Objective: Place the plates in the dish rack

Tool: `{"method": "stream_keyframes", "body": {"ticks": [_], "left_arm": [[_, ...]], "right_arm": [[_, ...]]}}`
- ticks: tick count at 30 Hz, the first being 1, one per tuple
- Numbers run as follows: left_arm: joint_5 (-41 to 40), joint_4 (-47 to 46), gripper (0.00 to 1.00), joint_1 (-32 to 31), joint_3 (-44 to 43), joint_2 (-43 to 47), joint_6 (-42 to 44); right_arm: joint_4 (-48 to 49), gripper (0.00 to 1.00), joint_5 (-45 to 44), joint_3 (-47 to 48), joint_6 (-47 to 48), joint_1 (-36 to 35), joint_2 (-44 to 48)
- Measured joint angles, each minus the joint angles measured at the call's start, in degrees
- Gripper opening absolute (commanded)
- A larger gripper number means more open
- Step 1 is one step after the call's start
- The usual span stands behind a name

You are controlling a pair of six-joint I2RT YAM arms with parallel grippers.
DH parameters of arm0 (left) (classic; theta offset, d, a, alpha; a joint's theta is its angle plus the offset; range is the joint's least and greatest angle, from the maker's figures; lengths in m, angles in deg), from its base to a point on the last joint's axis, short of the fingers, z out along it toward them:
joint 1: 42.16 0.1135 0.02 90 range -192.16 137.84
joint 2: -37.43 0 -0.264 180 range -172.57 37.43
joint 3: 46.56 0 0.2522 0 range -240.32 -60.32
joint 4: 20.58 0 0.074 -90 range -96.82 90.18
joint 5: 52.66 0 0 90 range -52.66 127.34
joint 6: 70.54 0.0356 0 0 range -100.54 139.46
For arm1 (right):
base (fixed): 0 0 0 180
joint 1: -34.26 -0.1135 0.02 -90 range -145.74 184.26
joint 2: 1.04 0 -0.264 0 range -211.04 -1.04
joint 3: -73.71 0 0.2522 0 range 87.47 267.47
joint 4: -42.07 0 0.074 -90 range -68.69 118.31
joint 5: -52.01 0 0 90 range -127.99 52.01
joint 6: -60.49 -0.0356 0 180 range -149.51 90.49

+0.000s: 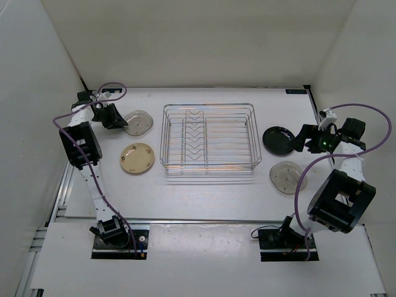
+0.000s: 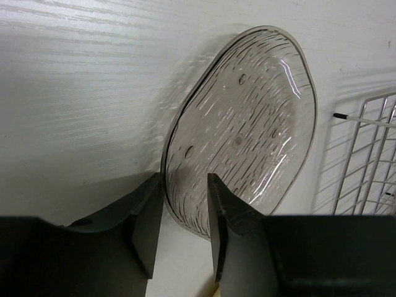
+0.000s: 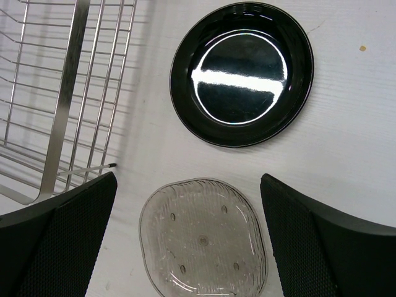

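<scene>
The dish rack [image 1: 210,110] stands mid-table with no plate in it. A pale grey plate [image 2: 247,117] lies left of it, flat on the table. My left gripper [image 2: 184,185] is closing on its near rim, one finger under the rim and one on the inside. In the top view this plate [image 1: 141,122] sits right beside the left gripper [image 1: 120,120]. A tan plate [image 1: 137,158] lies nearer. Right of the rack are a black plate [image 3: 241,74] and a second grey plate [image 3: 204,238]. My right gripper [image 3: 187,179] hangs open above that grey plate, touching nothing.
White walls close in the table on the left, back and right. The rack's wire corner [image 2: 365,161] is just right of the left grey plate, and its side [image 3: 62,105] is left of the right gripper. Purple cables loop off both arms.
</scene>
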Motion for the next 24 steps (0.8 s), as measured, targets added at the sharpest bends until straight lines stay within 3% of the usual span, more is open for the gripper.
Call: {"method": "stream_keyframes", "body": {"ticks": [6, 11, 12, 24], "left_arm": [[-1.2, 0.2, 0.36, 0.0, 0.0, 0.0, 0.0], [-3.0, 0.8, 0.18, -0.3, -0.1, 0.0, 0.2], [-3.4, 1.1, 0.11, -0.4, -0.1, 0.0, 0.3], [-6.8, 2.9, 0.11, -3.7, -1.2, 0.0, 0.9]], "right_arm": [[0.0, 1.0, 1.0, 0.0, 0.0, 0.7, 0.0], [0.0, 1.0, 2.2, 0.0, 0.3, 1.7, 0.0], [0.0, 1.0, 2.4, 0.0, 0.4, 1.9, 0.0], [-1.1, 1.0, 4.2, 0.0, 1.4, 2.7, 0.2]]}}
